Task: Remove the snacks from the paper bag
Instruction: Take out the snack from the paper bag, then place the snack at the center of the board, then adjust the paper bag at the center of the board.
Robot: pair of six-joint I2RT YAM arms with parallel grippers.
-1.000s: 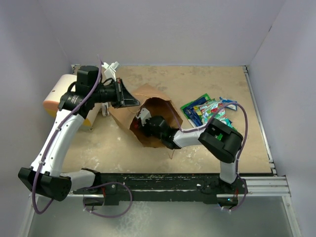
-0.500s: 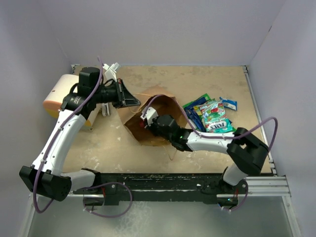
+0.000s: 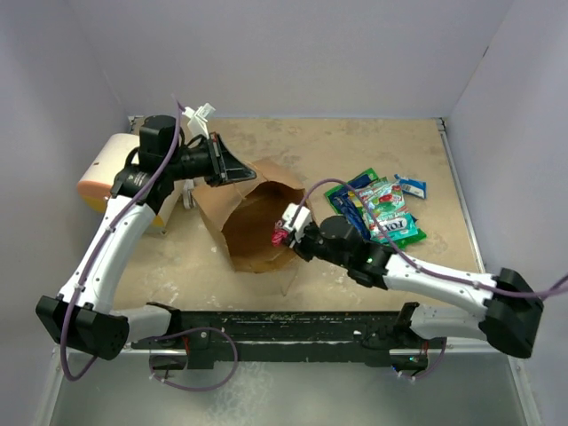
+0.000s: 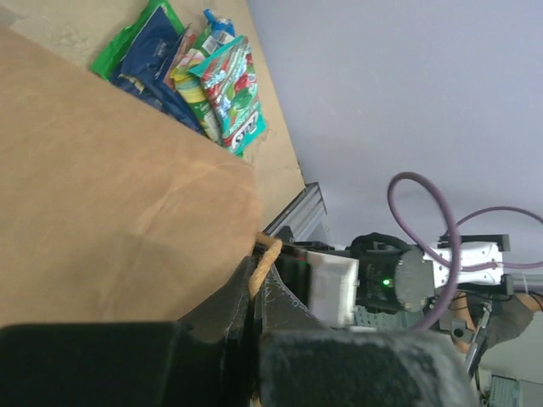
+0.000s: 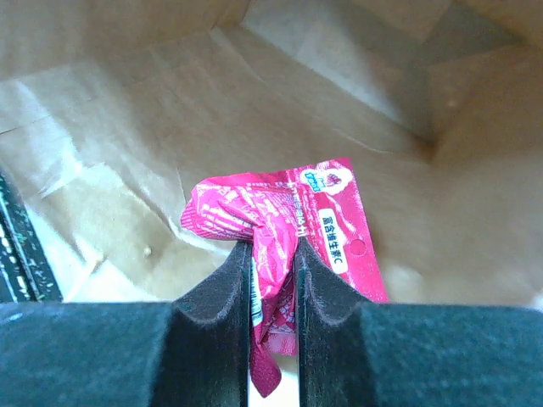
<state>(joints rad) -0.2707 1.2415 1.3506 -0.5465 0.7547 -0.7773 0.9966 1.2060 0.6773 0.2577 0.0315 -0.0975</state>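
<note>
The brown paper bag [image 3: 257, 217] lies on its side mid-table, mouth toward the arms; its side fills the left wrist view [image 4: 110, 186]. My left gripper [image 3: 238, 173] is shut on the bag's twisted paper handle [image 4: 265, 259] at its far rim. My right gripper [image 3: 282, 232] is at the bag's mouth, shut on a small red snack packet [image 5: 284, 225], with the bag's inside [image 5: 127, 127] behind it. Several snack packets [image 3: 377, 206], green-white, dark blue and teal-red-white, lie in a pile right of the bag; they also show in the left wrist view [image 4: 199, 76].
A cream cylinder with an orange end [image 3: 102, 173] lies at the far left behind the left arm. A small white block [image 3: 201, 118] sits near the cylinder. A metal rail [image 3: 479, 333] runs along the table's near edge.
My right gripper has pulled back out of the bag toward the right with the red packet. The right arm has stretched out to the right. The left gripper has lifted the bag's rim slightly.
</note>
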